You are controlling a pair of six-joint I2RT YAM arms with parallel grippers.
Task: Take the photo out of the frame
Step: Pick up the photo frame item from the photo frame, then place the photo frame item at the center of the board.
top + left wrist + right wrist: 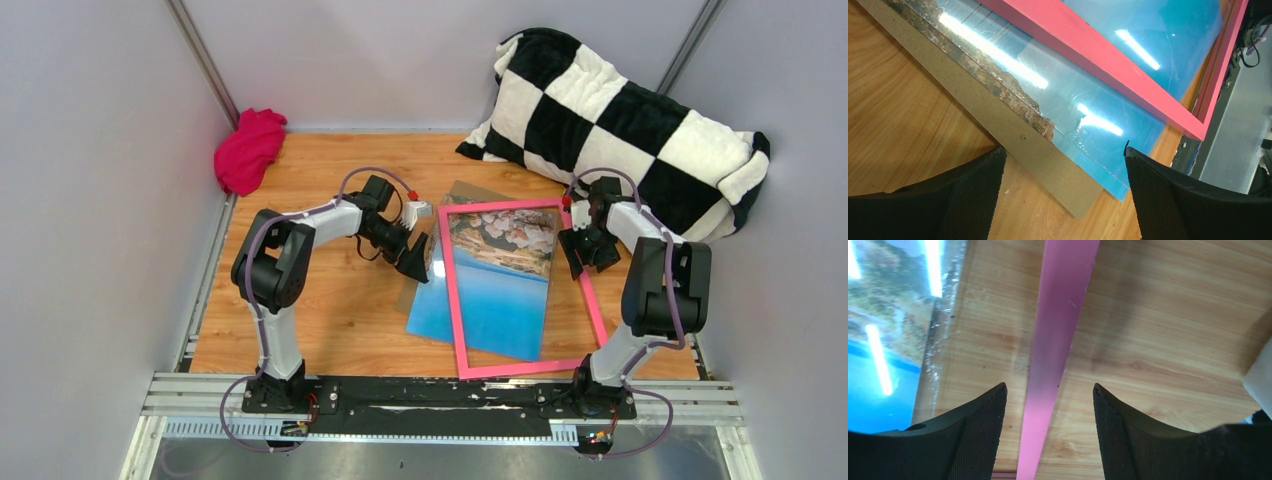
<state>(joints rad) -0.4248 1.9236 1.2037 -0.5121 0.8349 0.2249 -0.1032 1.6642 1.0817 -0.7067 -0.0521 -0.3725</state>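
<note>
A wooden tabletop (pixel 330 320) is seen with a black-and-white chequered pillow (pixel 620 120) lying across its far right corner. The frame (pixel 522 368) is laid flat on the right half of the tabletop, with its near bar close to the near edge. The photo (pixel 495 300) is found under the frame, shifted to the left. Its left part sticks out past the frame's left bar, and bare wood is shown inside the frame along its right bar. In the left wrist view a brown board (pixel 1013 135) is seen under the photo, jutting out past its edge onto the tabletop. A magenta cloth (pixel 248 150) is bunched in the far left corner.

The left pincer (pixel 420 255) is held spread wide at the photo's protruding left edge, with nothing gripped between its fingers (pixel 973 195). The right pincer (pixel 580 255) is also spread and is held over the frame's right bar. The bar runs between its fingers (pixel 978 430), and a gap is left on either side.
</note>
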